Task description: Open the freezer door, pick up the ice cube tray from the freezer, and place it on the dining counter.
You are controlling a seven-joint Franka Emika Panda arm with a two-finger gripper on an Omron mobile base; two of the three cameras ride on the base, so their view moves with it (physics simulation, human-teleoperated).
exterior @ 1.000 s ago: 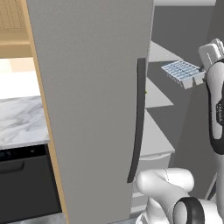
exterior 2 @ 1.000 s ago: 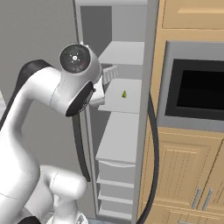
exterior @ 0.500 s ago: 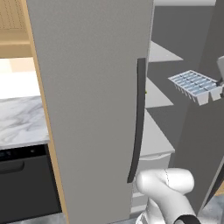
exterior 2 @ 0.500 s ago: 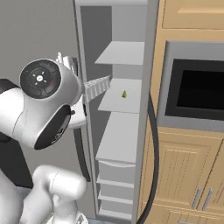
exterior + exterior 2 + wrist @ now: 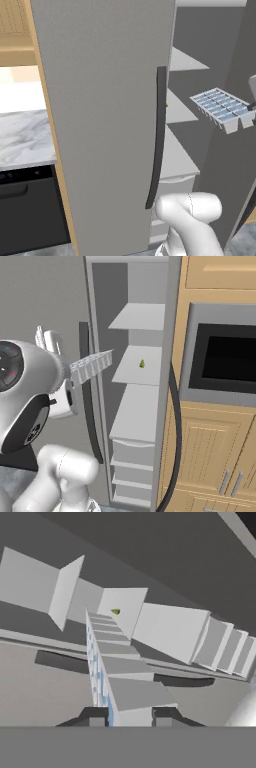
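Hand view: the gripper (image 5: 129, 716), jaws pinched on one end of the tray (image 5: 112, 672), holds it in mid-air outside the open freezer (image 5: 137, 381), so the carrying step appears under way, calling next for a turn toward the dining counter.

Big grey door (image 5: 100, 125) with long dark handle (image 5: 156, 140), shut, at left. Marble counter (image 5: 22, 140) beside it, black appliance front (image 5: 27, 210) under counter. Light wood cabinet (image 5: 15, 30) above counter. Black built-in oven (image 5: 227, 363) at right, set in light wood wall. Wood cupboard doors (image 5: 210, 456) below oven, with small metal handles (image 5: 227, 482). Tiny green thing (image 5: 142, 363) on pale shelf, too small to tell what.
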